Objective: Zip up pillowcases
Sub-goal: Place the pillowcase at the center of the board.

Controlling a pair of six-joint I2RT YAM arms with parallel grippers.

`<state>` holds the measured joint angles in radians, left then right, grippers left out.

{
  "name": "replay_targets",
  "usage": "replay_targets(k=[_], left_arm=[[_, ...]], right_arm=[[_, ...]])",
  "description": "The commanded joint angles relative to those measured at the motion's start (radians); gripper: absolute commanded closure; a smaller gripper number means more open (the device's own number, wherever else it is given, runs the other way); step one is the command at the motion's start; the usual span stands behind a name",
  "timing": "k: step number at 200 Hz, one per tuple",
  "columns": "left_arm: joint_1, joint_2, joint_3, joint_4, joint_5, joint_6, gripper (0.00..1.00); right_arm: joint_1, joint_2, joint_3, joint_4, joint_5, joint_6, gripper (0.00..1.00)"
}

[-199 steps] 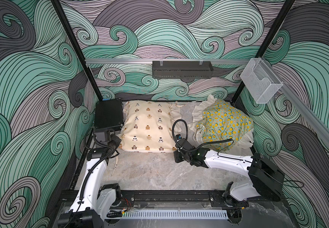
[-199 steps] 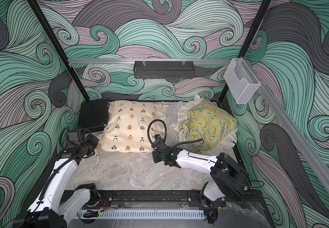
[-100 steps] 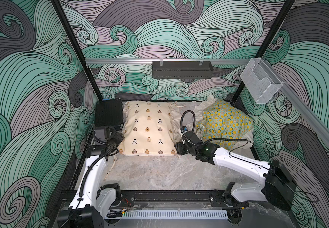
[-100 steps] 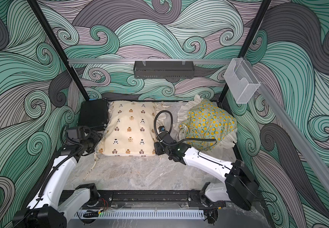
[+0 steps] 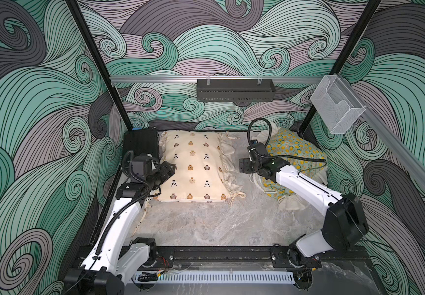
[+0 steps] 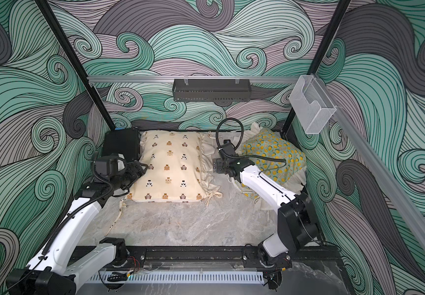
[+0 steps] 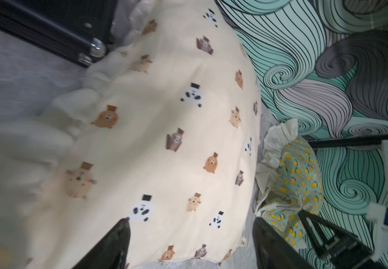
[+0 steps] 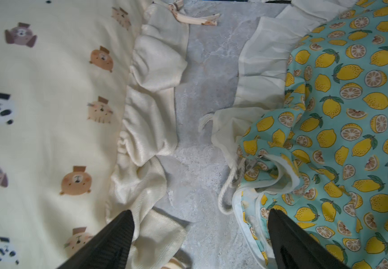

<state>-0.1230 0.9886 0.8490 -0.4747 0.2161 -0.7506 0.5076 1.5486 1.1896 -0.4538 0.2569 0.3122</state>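
The cream bear-print pillowcase [image 5: 196, 166] [image 6: 173, 168] lies flat at the back left of the marble table, ruffle and ties toward the middle. The lemon-print pillowcase [image 5: 295, 150] [image 6: 275, 153] sits bunched at the back right. My left gripper [image 5: 169, 168] [image 7: 190, 223] hovers open over the left edge of the bear pillowcase [image 7: 165, 139], holding nothing. My right gripper [image 5: 243, 166] [image 8: 200, 214] hangs open over the bare gap between the bear case's ruffle [image 8: 151, 111] and the lemon pillowcase [image 8: 351, 116]. The lemon case's mouth [image 8: 279, 172] gapes, with a small metal zipper pull [image 8: 260, 157] at its end.
A black ribbed hard case [image 5: 141, 143] [image 7: 48, 23] stands against the bear case's far left corner. A black rack [image 5: 234, 89] hangs on the back rail and a clear bin [image 5: 336, 107] on the right rail. Loose ties [image 5: 237, 196] trail onto the marble table [image 5: 219, 224].
Both grippers have gone from shut to open. The right arm has drawn back from the bear case's front right corner into the gap between the cases. The left gripper has shifted onto the bear case's left edge.
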Motion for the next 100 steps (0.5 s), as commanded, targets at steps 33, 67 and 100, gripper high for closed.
replay_targets(k=[33,67,100], left_arm=[[-0.201,0.164,0.063,0.130,-0.023,-0.010,0.20],[-0.315,0.332,0.126,0.225,0.022,0.002,0.20],[-0.430,0.533,0.248,0.257,0.032,0.019,0.20]], right_arm=[[-0.082,0.145,0.170,-0.048,-0.012,0.001,0.04],[-0.124,0.252,0.262,-0.083,-0.016,0.019,0.05],[-0.176,0.322,0.295,-0.089,-0.044,0.034,0.08]])
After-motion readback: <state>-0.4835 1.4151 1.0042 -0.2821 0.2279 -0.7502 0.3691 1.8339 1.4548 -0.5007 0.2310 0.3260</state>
